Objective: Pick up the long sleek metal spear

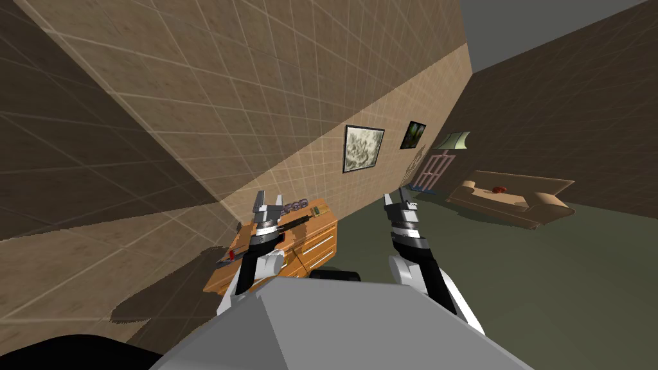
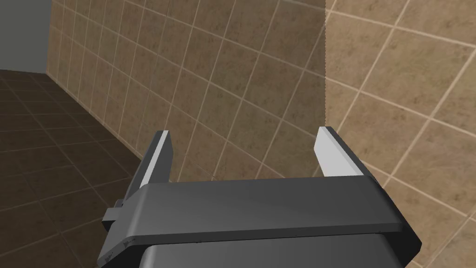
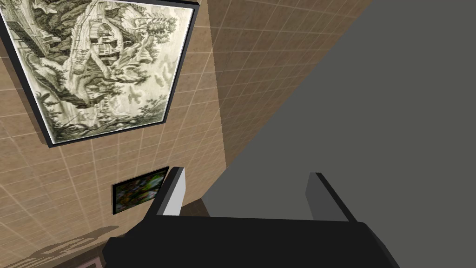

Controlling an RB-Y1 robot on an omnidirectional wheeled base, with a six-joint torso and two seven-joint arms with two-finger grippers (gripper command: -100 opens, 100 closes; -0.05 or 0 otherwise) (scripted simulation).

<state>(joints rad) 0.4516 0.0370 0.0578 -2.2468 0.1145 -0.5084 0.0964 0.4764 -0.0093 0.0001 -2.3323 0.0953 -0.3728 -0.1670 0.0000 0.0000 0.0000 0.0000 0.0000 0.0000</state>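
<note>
Near left we see a wooden dresser (image 1: 318,244) against the tiled wall (image 1: 193,96); farther along hang a grey print (image 1: 363,148) and a green picture (image 1: 413,135); a tan sofa (image 1: 514,196) sits far right.

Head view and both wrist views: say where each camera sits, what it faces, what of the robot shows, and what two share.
Head view: on the head, facing ahead at the tiled wall and across the room, the wooden dresser low on the left; both forearms, left end effector and right end effector show.
Left wrist view: on the left hand, facing the tiled wall; open fingers show.
Right wrist view: on the right hand, tilted up at a framed picture; open fingers show.
Shared: head and right wrist views show that picture.
</note>
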